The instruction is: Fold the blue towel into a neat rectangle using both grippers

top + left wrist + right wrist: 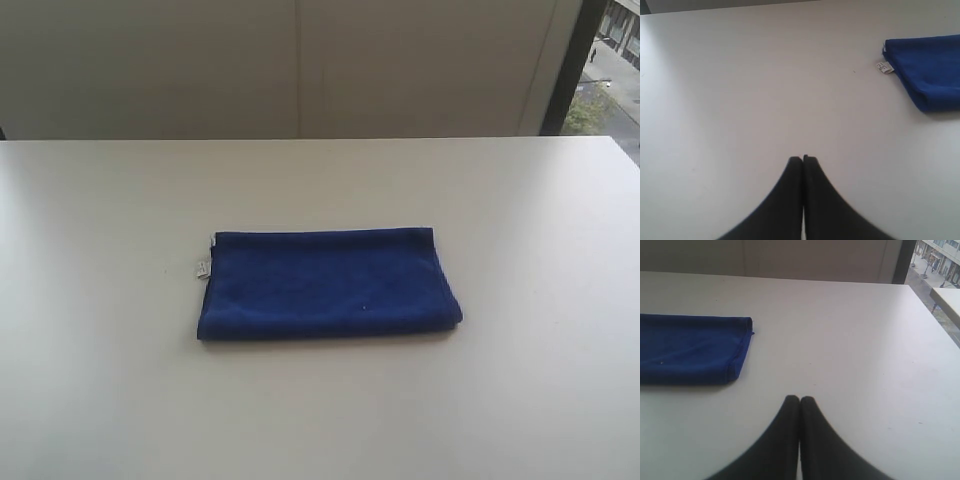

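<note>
Left gripper (pixel 803 160) and right gripper (pixel 799 399) are both pinched together, empty, clear of the blue towel (pixel 328 283), which looks neatly folded, so don't nudge it.

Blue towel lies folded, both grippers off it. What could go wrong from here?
1. The blue towel bulges at its right end where the layers turn, so the fold may loosen if nudged.
2. The left gripper and right gripper are shut; approaching without opening would likely bunch the cloth.
3. The white tag sticks out at the left edge and could snag.
</note>
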Controlling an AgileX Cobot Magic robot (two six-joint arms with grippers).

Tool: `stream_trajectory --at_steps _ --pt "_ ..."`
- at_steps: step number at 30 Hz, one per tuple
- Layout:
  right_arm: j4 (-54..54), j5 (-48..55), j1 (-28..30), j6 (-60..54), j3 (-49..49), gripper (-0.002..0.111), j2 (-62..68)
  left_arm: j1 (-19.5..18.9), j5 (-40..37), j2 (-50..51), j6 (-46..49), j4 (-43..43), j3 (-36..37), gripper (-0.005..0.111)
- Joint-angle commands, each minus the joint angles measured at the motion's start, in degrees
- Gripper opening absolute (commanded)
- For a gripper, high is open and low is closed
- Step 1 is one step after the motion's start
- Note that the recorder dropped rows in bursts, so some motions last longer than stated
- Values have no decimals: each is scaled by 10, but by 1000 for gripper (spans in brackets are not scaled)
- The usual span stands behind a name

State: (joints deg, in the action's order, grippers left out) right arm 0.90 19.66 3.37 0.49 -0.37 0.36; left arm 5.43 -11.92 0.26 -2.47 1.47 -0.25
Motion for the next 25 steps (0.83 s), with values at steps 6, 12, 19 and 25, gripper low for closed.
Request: stream_trajectory --at_steps 6,12,19,25 --pt "0 -5 -2 -5 4 0 -4 -30 1 -3 -3 0 2 0" --pt "0 -5 -2 -5 4 0 -4 -30 1 -3 -3 0 2 0" --pt "-1 -5 -2 -5 4 0 -4 -30 1 -3 -3 0 2 0" --pt "-1 -5 -2 -5 4 0 -4 -30 1 -3 -3 0 2 0"
